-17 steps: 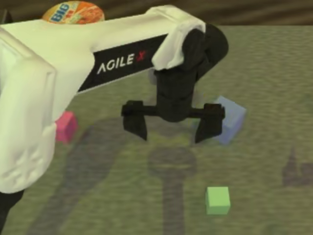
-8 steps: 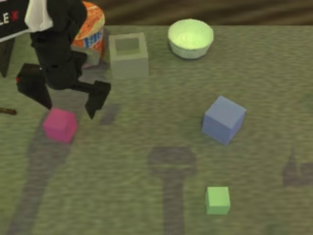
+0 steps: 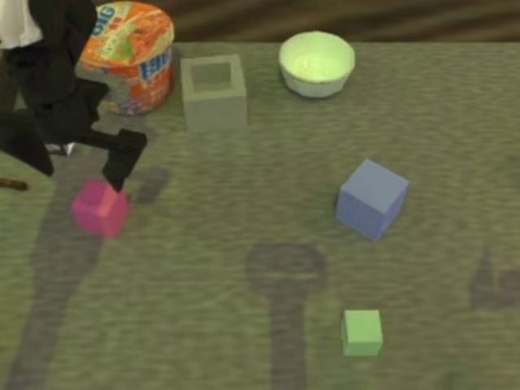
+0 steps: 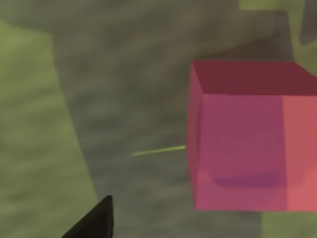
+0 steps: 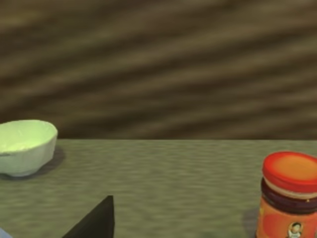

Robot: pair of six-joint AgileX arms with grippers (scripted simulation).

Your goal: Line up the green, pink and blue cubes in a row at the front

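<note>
Looking down from above, I can see the left gripper (image 3: 77, 166) hanging over the table's left side with its fingers spread wide, one black fingertip (image 3: 120, 162) just behind the pink cube (image 3: 100, 208), which sits on the table (image 3: 244, 244); I'd guess the spread is there so the fingers can drop either side of it. The blue cube (image 3: 372, 197) rests right of centre, turned at an angle, and the green cube (image 3: 361, 332) lies near the front edge, well apart from both. Along the back stand an orange noodle cup (image 3: 130, 57), a hollow grey-green box (image 3: 213, 91) and a pale green bowl (image 3: 317, 63). No row exists yet.

From the left wrist, the pink cube (image 4: 250, 139) fills much of the picture, close below and off to one side, untouched; a dark finger (image 4: 94, 220) pokes in at the edge.

From the right wrist, parked out of the overhead shot, there's the bowl (image 5: 25, 146) and a red-lidded jar (image 5: 287, 198). Only one finger (image 5: 94, 220) shows, so I cannot tell whether that gripper is apart or together.
</note>
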